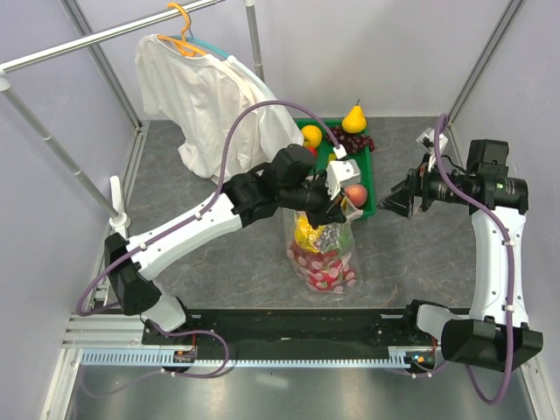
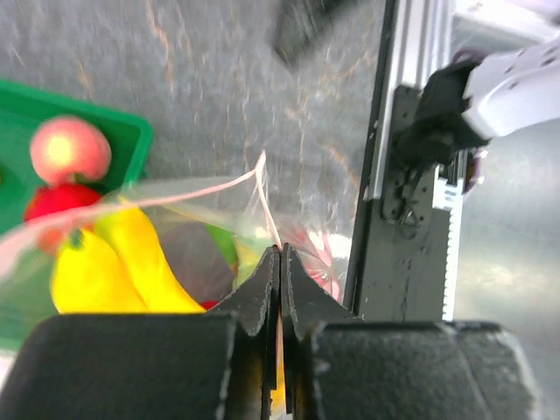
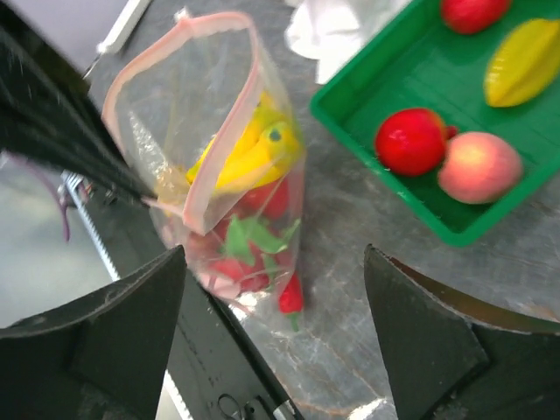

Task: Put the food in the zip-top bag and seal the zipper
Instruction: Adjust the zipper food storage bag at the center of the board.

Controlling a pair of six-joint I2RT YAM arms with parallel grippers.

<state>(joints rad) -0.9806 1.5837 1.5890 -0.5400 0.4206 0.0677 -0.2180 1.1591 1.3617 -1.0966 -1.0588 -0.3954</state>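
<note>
The zip-top bag point(image 1: 322, 254) stands just beside the green tray point(image 3: 367, 87), banana bunch point(image 3: 249, 153) inside and mouth gaping. The left gripper point(image 2: 280, 262) is clenched on the zipper point(image 3: 234, 114); the right gripper point(image 1: 397, 199) hangs released. It should pinch beside that hold and slide along the taut strip.

Overhead, two close wrist views; shared bag point(image 1: 325, 262)

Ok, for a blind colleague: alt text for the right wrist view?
A clear zip-top bag stands open, its pink zipper pinched by the left gripper, with a banana bunch and dragon fruit inside. A green tray lies beside it; the right gripper is open.
</note>
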